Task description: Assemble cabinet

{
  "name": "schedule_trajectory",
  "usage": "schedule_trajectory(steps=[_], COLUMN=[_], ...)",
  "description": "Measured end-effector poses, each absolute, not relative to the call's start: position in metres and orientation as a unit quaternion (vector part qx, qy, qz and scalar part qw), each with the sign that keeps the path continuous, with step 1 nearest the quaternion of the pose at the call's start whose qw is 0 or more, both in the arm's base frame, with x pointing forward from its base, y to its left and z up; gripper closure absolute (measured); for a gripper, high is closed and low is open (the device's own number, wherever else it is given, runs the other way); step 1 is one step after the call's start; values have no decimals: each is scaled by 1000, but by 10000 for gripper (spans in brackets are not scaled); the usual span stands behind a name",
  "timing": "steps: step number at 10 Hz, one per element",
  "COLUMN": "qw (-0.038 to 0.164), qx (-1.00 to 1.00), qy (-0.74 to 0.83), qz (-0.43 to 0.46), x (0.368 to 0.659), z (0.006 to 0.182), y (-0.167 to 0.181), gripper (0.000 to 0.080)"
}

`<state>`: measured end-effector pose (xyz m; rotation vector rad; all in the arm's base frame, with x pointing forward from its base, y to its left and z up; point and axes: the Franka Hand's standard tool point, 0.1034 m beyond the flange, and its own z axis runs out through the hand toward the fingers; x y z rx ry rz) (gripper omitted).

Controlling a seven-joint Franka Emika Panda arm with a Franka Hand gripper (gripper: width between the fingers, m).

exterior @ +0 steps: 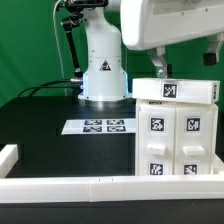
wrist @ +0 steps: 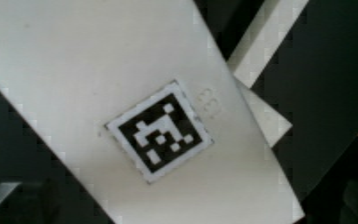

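Note:
The cabinet (exterior: 180, 135) is a white box with several black-and-white tags on its front. It stands at the exterior view's right, against the white rail. A white top panel (exterior: 176, 91) with tags lies across its top. My gripper (exterior: 160, 72) hangs straight over that panel, its dark fingers reaching down to the panel's top face. The fingers are open. In the wrist view the white panel (wrist: 140, 90) with one of its tags (wrist: 163, 130) fills most of the picture. The fingers themselves show at the lower corners there.
The marker board (exterior: 100, 126) lies flat on the black table in front of the arm's white base (exterior: 103, 72). A long low white rail (exterior: 90, 186) runs along the front edge and turns up at the exterior view's left. A second white edge (wrist: 270, 45) shows beside the panel.

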<state>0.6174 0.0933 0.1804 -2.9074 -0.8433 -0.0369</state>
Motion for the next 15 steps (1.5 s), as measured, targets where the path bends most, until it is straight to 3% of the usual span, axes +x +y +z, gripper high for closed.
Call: schedule_trajectory(steps=[3,10,11,12,13,15], qw=[52,42,42,42,42,44], qx=[-926,-929,-932,-937,-937,-955], qy=[-373,-368,-359,-347,-347,-293], qz=[-20,-30,-30,-29,-29,-27], x=[614,612,612,612,612,612], z=[172,153,152,152,152,152], y=[86,78,78,78,77,77], gripper=[3,3,133,133,243,242])
